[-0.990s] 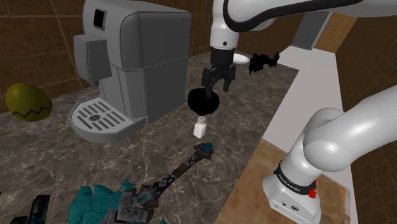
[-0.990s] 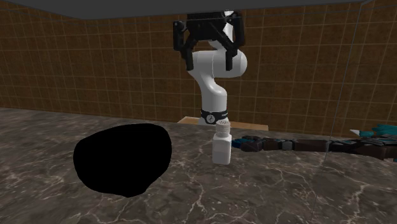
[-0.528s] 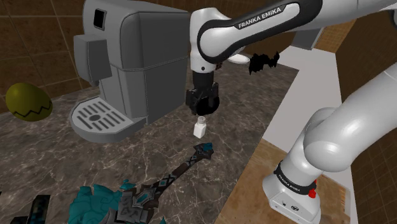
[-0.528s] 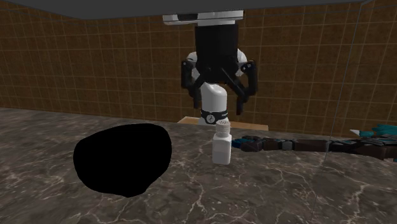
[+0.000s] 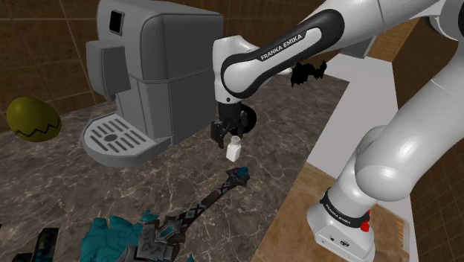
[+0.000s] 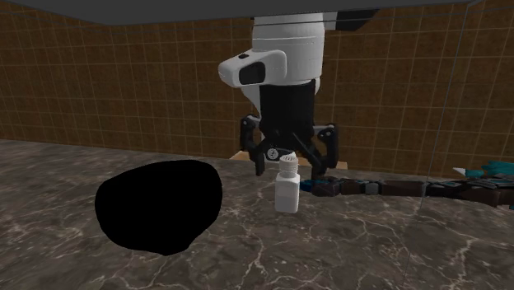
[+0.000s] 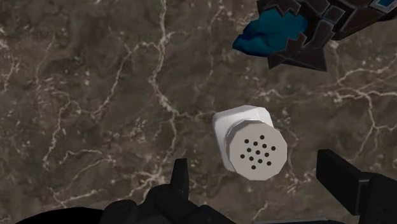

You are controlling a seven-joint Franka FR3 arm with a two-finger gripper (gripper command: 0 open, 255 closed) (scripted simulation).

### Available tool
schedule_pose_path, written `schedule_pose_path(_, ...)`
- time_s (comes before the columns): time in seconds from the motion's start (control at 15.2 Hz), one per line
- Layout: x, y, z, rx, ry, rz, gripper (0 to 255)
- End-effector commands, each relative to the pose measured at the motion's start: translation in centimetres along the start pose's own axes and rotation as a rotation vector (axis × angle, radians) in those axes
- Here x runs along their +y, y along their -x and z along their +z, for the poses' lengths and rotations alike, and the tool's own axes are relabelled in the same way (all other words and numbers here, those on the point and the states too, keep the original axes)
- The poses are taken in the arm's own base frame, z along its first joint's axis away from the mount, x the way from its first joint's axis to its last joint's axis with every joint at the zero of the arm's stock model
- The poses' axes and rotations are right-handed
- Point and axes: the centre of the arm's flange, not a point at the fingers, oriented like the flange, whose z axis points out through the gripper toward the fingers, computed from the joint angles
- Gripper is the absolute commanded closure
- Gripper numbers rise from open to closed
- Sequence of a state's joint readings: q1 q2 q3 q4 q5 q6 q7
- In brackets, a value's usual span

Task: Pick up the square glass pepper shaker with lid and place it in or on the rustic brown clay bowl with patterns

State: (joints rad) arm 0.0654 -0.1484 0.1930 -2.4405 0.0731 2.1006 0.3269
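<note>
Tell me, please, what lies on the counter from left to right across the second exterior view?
From the left: black bowl → white square shaker → dark jagged staff → teal figure.

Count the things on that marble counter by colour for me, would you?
White: 2, the pepper shaker and an object at the back by the spiky one
Grey: 1, the coffee machine
Black: 2, the bowl and a spiky object
Olive green: 1, the egg-shaped thing
Teal and dark: at least 1, the ornate staff
Total: at least 7
</note>
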Motion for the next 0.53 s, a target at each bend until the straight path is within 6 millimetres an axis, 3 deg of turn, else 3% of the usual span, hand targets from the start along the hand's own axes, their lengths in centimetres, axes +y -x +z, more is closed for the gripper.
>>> schedule_pose_path(0.0, 0.0, -0.08, 1.1, 0.0, 0.0, 0.0, 0)
schedule_pose_path(0.46, 0.0, -0.08, 1.41, 0.0, 0.0, 0.0, 0)
